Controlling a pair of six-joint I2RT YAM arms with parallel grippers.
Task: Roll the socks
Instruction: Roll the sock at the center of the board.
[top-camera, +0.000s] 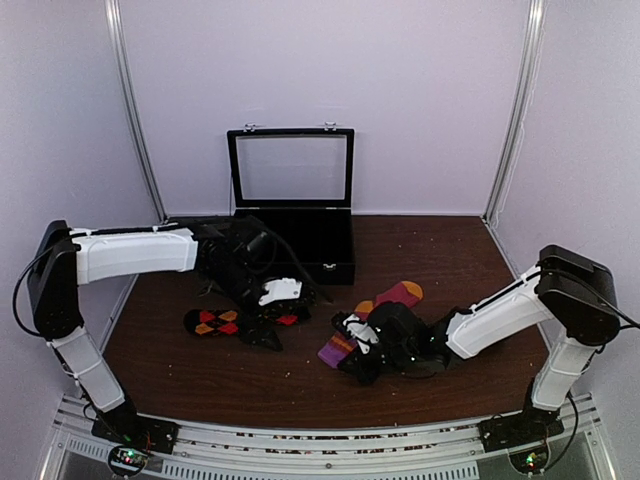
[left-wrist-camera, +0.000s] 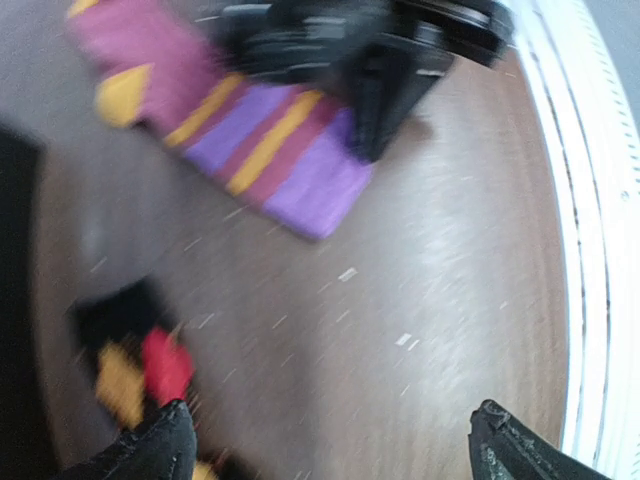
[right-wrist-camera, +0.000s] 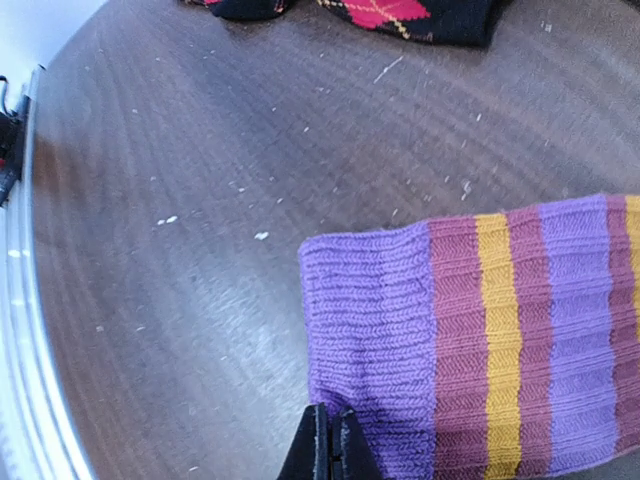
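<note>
Pale lilac walls (top-camera: 60, 120) and two slanting metal posts (top-camera: 135, 130) close in a dark brown wooden table (top-camera: 450, 250). At its far side stands a black box (top-camera: 320, 245) with its glazed lid raised. From above, the left arm (top-camera: 135, 252) reaches in over the argyle sock (top-camera: 215, 322), which lies flat left of centre. The right arm (top-camera: 495, 315) stretches low to the striped sock (top-camera: 398, 294), which lies at a slant right of centre, apart from the other sock. A pale ridged rail (top-camera: 320, 440) runs along the near edge. The left wrist view is blurred. The left gripper (left-wrist-camera: 330, 440) stands wide open above bare wood scattered with pale specks (left-wrist-camera: 347, 274), and the argyle sock is just beside one fingertip. The striped sock lies farther off, with the dark right gripper (left-wrist-camera: 380, 60) at its purple end. In the right wrist view the same speckled wood curves away to the rail at the left, and the argyle sock shows at the top edge. The right gripper's fingers are pressed together at the near edge of the striped sock's purple ribbed cuff. Whether fabric is pinched between them cannot be told.
</note>
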